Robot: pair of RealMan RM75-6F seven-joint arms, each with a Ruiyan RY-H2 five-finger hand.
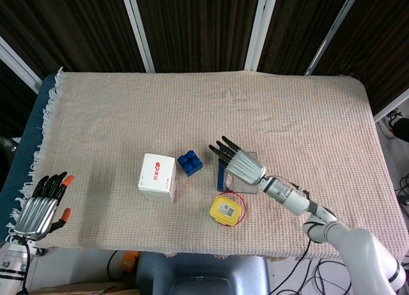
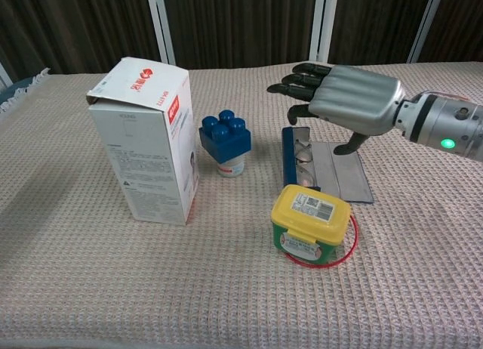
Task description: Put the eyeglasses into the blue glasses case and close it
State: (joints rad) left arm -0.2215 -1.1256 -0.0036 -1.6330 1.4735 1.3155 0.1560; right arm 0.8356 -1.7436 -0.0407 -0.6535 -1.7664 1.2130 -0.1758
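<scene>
The blue glasses case [image 2: 289, 159] lies open in the middle of the table, its grey lid [image 2: 346, 177] flat to the right. The eyeglasses [image 2: 305, 154] lie inside the case against its blue wall. My right hand [image 2: 349, 101] hovers above the case with fingers spread, holding nothing. In the head view the right hand [image 1: 239, 165] covers most of the case [image 1: 220, 178] and hides the glasses. My left hand [image 1: 39, 209] hovers with fingers apart at the table's front left edge, far from the case.
A yellow-lidded container [image 2: 311, 220] with a red band stands just in front of the case. A blue toy block [image 2: 225, 136] sits to the case's left, and a tall white carton [image 2: 143, 137] further left. A woven beige cloth [image 1: 287, 116] covers the table.
</scene>
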